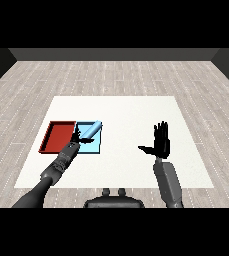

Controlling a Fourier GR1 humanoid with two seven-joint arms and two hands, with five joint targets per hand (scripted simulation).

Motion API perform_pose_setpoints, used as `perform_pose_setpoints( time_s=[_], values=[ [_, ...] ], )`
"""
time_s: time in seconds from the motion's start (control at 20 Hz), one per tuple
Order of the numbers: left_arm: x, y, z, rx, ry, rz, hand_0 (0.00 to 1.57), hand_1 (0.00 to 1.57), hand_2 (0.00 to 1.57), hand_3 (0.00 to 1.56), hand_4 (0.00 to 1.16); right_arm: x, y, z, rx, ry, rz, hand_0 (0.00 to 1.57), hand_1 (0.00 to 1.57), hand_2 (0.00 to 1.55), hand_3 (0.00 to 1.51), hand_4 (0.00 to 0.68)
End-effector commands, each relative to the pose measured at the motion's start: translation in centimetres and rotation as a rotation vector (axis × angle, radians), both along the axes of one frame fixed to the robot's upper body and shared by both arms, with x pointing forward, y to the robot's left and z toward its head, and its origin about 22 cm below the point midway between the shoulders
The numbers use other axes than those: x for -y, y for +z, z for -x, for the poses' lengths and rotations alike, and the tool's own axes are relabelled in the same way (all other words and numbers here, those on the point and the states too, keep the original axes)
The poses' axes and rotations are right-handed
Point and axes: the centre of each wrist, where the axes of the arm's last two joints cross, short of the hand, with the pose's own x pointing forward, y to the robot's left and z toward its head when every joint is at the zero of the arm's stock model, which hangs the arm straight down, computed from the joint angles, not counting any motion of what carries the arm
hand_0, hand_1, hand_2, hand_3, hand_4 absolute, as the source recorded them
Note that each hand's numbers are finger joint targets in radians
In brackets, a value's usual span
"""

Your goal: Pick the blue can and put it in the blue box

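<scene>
where the white table point(136, 115) spreads across the wood floor point(111, 75), two trays lie side by side at about nine o'clock from its middle – one red tray point(56, 136) and, touching it on the right, one blue tray point(97, 147). one blue can point(91, 130) lies tilted on its side across the blue tray's far end, its upper tip over the rim toward one o'clock. the left hand point(79, 136) sits right at the can's lower end – i cannot tell whether its fingers curl round it. the right hand point(161, 142) stands well apart at three o'clock, fingers straight up, thumb stuck out sideways, holding nothing.
</scene>
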Motion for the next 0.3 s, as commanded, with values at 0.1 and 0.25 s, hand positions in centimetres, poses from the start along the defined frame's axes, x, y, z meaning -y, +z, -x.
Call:
perform_pose_setpoints(
  time_s=[0.1,0.25],
  values=[
    [0.2,1.6,-1.1,0.256,0.002,0.06,0.0,0.0,0.0,0.0,0.0,-0.4,-0.4,-0.9,0.007,0.01,0.0,0.0,0.0,0.0,0.0,0.0],
    [-0.8,2.6,-1.6,0.4,-0.048,0.077,0.0,0.0,0.0,0.0,0.0,-0.7,-0.6,-0.5,0.019,0.061,0.051,0.0,0.0,0.0,0.0,0.0]
  ],
)
